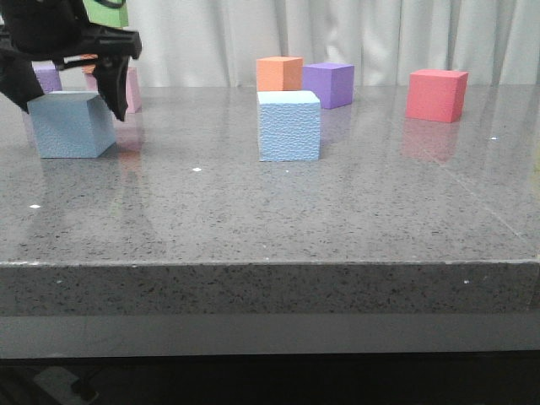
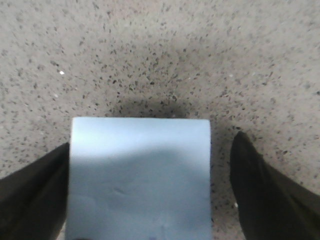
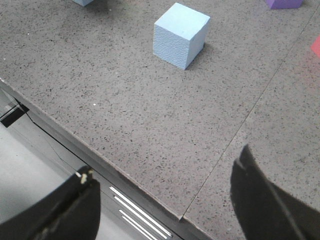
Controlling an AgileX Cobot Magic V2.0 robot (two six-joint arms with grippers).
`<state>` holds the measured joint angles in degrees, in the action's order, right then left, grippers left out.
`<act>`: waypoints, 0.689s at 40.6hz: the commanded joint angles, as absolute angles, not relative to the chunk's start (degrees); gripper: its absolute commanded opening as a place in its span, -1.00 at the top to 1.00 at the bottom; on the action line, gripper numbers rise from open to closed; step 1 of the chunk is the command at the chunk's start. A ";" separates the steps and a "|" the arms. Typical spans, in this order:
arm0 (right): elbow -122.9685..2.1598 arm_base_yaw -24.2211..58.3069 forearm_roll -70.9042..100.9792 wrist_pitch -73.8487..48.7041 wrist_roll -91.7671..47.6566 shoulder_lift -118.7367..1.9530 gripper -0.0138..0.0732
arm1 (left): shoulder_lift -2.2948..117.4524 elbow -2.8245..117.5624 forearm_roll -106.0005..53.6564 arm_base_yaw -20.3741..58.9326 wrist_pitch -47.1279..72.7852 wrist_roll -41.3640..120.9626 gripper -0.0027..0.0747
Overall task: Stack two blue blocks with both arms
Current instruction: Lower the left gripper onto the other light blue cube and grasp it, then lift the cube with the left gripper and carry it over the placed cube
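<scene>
One blue block (image 1: 72, 126) sits at the far left of the table, and it fills the left wrist view (image 2: 139, 180). My left gripper (image 1: 69, 94) is lowered over it, open, with its fingers on both sides. One finger (image 2: 35, 195) is against the block's side. The other finger (image 2: 260, 195) stands a small gap away from it. The second blue block (image 1: 288, 126) sits alone near the table's middle, and it also shows in the right wrist view (image 3: 181, 35). My right gripper (image 3: 162, 195) is open and empty above the table's front edge, and is out of the front view.
At the back stand an orange cube (image 1: 279, 73), a purple cube (image 1: 329, 84) and a red cube (image 1: 437, 94). A pink cube (image 1: 128, 89) and a small purple cube (image 1: 46, 80) stand behind the left block. The table's front edge (image 3: 125, 175) lies under my right gripper.
</scene>
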<state>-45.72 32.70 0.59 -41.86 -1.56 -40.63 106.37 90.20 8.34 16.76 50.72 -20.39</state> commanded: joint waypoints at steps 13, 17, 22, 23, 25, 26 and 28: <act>-47.07 32.47 0.00 -38.50 -2.03 -40.26 -0.59 | 104.48 92.27 7.38 16.62 48.04 -20.69 -0.13; -47.07 32.47 0.00 -38.50 -2.03 -40.26 -0.59 | 104.48 93.69 5.98 16.62 49.33 -18.00 -0.11; -47.07 32.47 0.00 -38.50 -2.03 -40.26 -0.59 | 104.36 97.88 -1.94 16.75 51.50 -5.11 -0.11; -47.07 32.47 0.00 -38.50 -2.03 -40.26 -0.59 | 104.36 98.86 -3.78 16.75 52.19 -2.37 -0.11; -47.07 32.47 0.00 -38.50 -2.03 -40.26 -0.59 | 104.36 101.31 -8.13 16.75 53.85 3.69 -0.11; -47.07 32.47 0.00 -38.50 -2.03 -40.26 -0.59 | 104.36 102.41 -10.12 16.75 54.61 6.33 -0.11; -47.07 32.47 0.00 -38.50 -2.03 -40.26 -0.59 | 104.36 104.97 -14.40 17.00 56.32 12.57 -0.11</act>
<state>-45.72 32.70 0.59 -41.88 -1.56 -40.63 107.51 99.23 -6.34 16.62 55.46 2.23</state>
